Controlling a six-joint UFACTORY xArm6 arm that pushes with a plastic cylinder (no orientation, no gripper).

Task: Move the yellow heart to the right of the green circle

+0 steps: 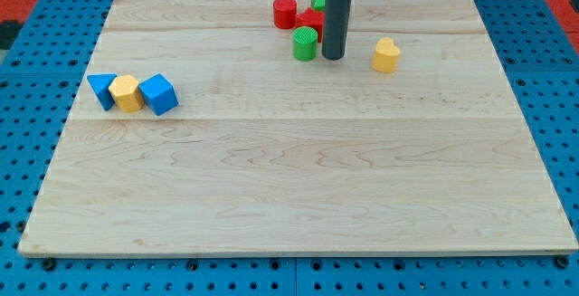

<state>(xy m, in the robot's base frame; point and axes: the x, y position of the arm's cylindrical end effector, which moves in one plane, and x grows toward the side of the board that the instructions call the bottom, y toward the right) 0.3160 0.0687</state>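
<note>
The yellow heart [386, 55] lies near the view's top, right of centre. The green circle [305, 43] stands to its left. My tip [333, 57] rests on the board just right of the green circle, almost touching it, and left of the yellow heart with a gap between them. The dark rod rises from the tip to the view's top edge.
A red circle [285, 12], a red block [313, 22] and a green block [318, 1] cluster behind the green circle, partly hidden by the rod. At the view's left sit a blue triangle [102, 89], a yellow block [127, 93] and a blue cube [158, 94], touching.
</note>
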